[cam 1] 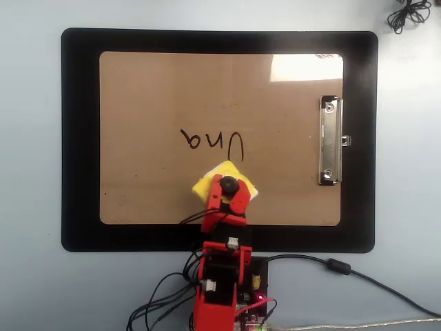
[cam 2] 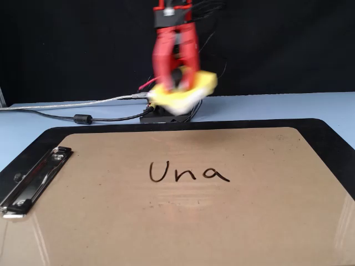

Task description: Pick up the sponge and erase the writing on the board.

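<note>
My red gripper [cam 1: 228, 187] [cam 2: 178, 83] is shut on the black knob of the yellow sponge [cam 1: 207, 181] [cam 2: 183, 95] and holds it in the air above the board's near edge, as the blurred fixed view shows. The brown board [cam 1: 158, 89] [cam 2: 166, 221] lies flat on a black mat [cam 1: 79, 138]. Its dark writing [cam 1: 213, 142] [cam 2: 188, 172] is whole, just beyond the sponge in the overhead view. The silver clip [cam 1: 330, 141] [cam 2: 30, 177] sits on the board's right short side in the overhead view.
The arm's base [cam 1: 227, 289] [cam 2: 166, 111] stands at the mat's near edge with cables [cam 1: 344, 269] [cam 2: 77, 117] running off over the light blue table. A small tangle of black wire [cam 1: 406, 14] lies at the table's top right corner.
</note>
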Available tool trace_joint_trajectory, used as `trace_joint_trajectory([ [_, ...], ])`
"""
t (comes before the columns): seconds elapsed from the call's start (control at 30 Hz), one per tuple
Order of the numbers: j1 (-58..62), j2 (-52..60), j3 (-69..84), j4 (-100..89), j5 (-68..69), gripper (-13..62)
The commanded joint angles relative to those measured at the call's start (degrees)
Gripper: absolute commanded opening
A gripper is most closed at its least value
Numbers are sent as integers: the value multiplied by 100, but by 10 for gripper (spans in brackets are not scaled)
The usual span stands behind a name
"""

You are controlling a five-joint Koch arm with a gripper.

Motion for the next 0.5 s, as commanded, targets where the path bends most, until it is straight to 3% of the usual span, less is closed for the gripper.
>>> trace_joint_trajectory([
  [0.0, 431, -554, -264, -721, 773, -80],
  [0.17, 694, -1415, 185, -1846, 1160, -80],
  [0.47, 694, -844, 2373, -3946, 1178, -80],
])
